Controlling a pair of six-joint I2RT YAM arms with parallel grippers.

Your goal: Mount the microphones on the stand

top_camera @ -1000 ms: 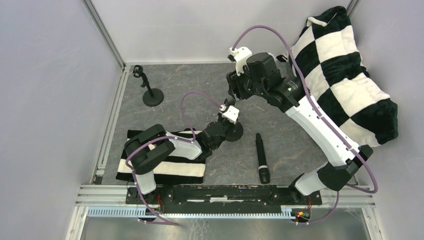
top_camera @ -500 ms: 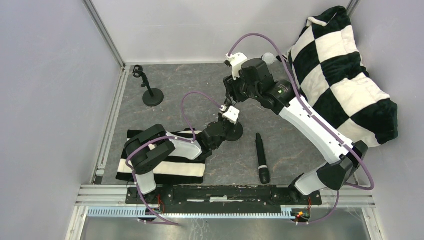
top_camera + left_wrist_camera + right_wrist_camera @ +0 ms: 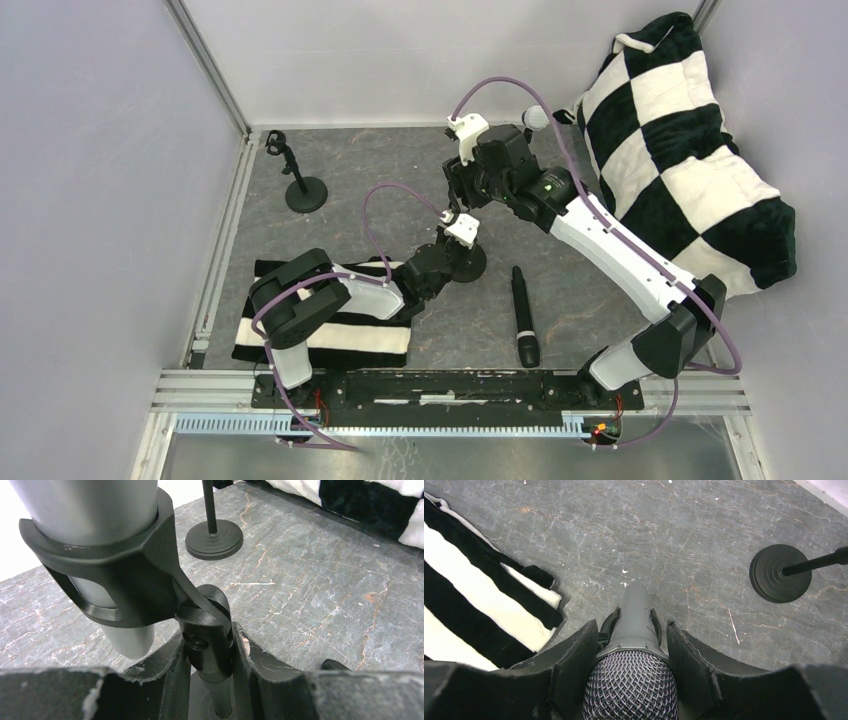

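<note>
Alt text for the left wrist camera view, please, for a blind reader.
A grey microphone sits in the black clip of a stand whose neck the fingers pinch. A second stand stands behind.

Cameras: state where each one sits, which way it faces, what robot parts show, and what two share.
Top external: above and behind the bases, facing down at the table; left arm and right arm show whole.
Left wrist: on the left gripper, looking forward past its fingers, shut on the stand's swivel.
Right wrist: on the right gripper, looking down along the silver-grey microphone it grips.
Shared: both wrist views show that microphone seated in the stand's clip.
</note>
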